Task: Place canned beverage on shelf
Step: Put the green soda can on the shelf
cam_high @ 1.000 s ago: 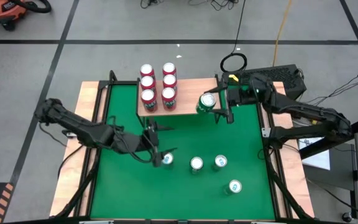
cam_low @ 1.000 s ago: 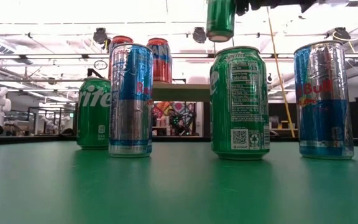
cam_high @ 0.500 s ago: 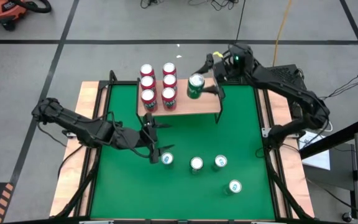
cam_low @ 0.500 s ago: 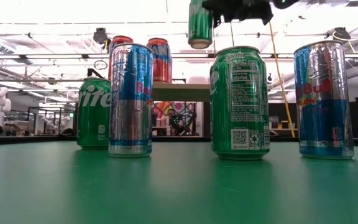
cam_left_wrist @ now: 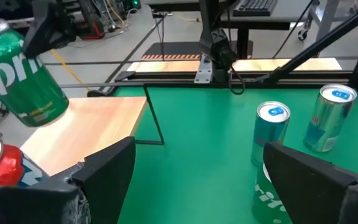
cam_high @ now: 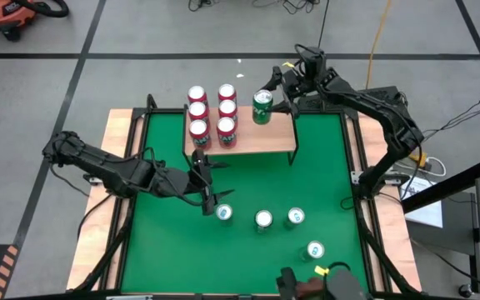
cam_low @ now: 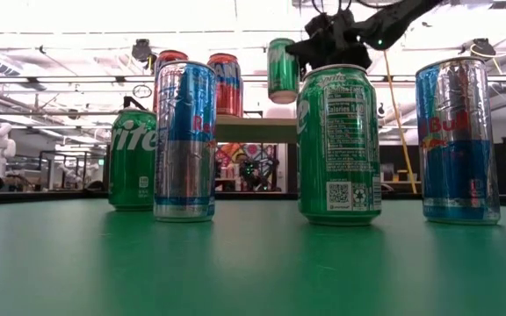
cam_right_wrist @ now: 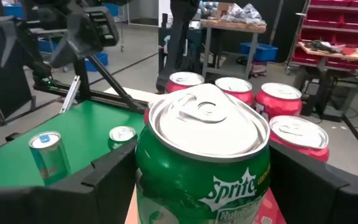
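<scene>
My right gripper is shut on a green Sprite can above the far edge of the light-wood shelf. Several red cans stand on the shelf's left half. In the low view the Sprite can hangs clear above the shelf board. My left gripper hovers open over the green table's left middle, just beyond a blue-and-silver can, with nothing between its fingers. My right gripper pinches the Sprite can's side wall between its two fingers, one on each side of the body. The fingers come in level from the table's far right. The can is lifted clear of the shelf, top up and slightly tilted.
On the green table stand three more cans. The shelf's right half is bare wood. A dark object with a yellow part shows at the table's near edge.
My right gripper has swung with the Sprite can from over the shelf's right end toward the table's far edge and to the left, turning as it went. The can stays lifted clear of the shelf.
</scene>
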`<state>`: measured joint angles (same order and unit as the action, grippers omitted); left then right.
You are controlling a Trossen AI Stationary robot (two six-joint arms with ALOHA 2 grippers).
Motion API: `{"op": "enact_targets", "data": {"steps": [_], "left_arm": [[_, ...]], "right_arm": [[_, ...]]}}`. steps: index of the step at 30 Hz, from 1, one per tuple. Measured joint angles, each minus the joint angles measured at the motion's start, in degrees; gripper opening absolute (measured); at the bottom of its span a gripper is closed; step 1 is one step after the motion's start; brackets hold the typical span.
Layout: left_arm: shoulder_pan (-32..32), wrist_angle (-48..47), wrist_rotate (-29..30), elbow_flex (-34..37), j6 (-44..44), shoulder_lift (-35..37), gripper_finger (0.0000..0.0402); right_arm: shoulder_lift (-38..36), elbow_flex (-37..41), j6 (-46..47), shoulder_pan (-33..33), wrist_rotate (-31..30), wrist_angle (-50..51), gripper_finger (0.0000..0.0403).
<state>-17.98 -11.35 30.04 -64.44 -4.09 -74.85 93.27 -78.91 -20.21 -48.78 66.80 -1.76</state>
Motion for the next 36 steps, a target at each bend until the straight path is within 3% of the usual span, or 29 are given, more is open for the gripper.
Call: {"op": "enact_targets", "data": {"steps": [36], "left_arm": [[-0.04, 0.29, 0.15, 1.55, -2.74, -0.04, 0.0352]], "right_arm": [[7.68, -0.02, -5.77, -1.21, -2.01, -5.05, 0.0297]]}}
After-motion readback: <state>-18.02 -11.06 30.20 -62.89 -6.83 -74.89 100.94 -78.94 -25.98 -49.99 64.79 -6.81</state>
